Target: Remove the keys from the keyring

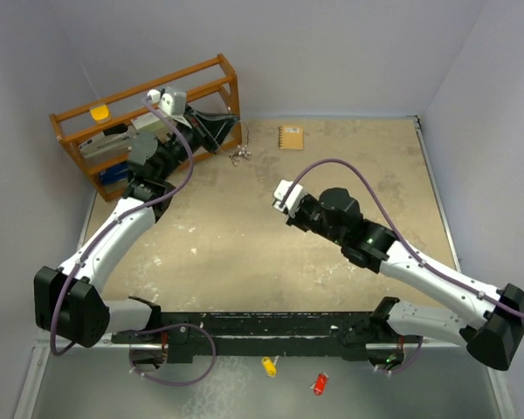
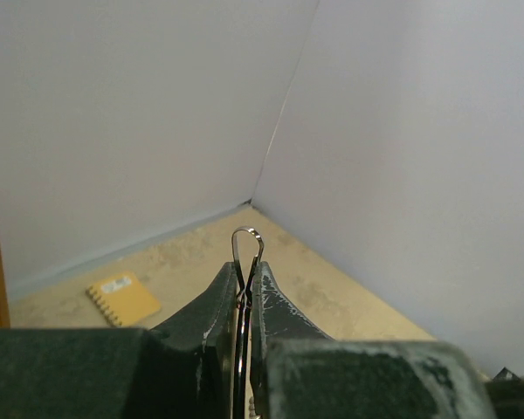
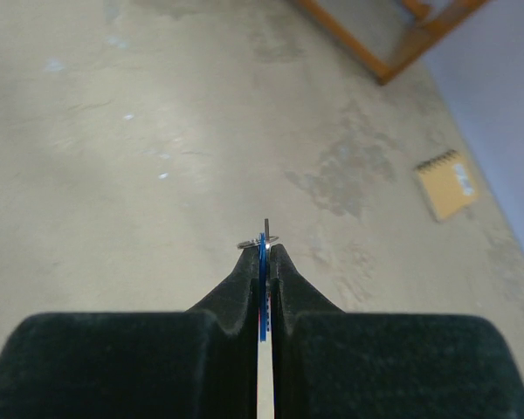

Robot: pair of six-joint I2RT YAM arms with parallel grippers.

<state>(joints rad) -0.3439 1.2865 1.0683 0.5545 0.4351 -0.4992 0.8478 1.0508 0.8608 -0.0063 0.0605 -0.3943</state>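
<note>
Left wrist view shows the left fingers (image 2: pixel 211 305) pinched together on the thin keyring (image 2: pixel 247 237), holding it up as an anchor, while the right fingers (image 3: pixel 288 279) clamp the blue-tagged key (image 3: pixel 262 297) above the bench (image 3: pixel 113 131) (apparently free, well apart from the ring).

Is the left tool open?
No, the left tool is pinched shut on the thin wire ring, whose loop pokes out past its tips.
</note>
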